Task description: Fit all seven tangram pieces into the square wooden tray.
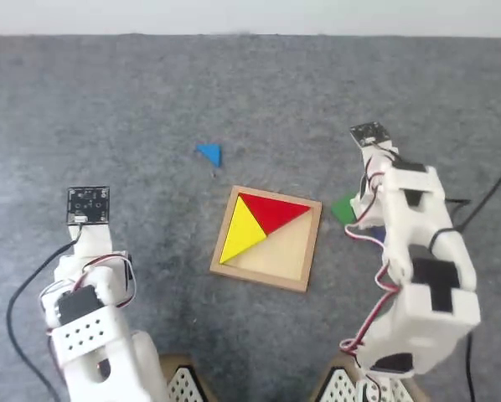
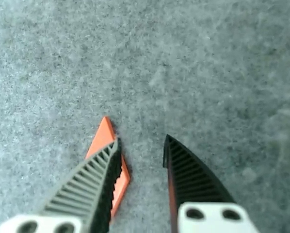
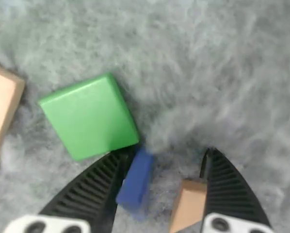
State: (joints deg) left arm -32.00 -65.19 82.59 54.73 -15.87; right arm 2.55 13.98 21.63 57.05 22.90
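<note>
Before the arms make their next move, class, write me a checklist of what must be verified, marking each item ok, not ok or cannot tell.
1. Left end effector open: ok.
2. Orange piece centred in its grasp: not ok, it lies partly under one finger.
3. Right end effector open: ok.
4. Dark blue piece within its grasp: ok, though close to one side, next to the green square.
5. Dark blue piece lying flat: cannot tell.
6. Room left in the tray: ok, only the red triangle and yellow triangle are inside.
</note>
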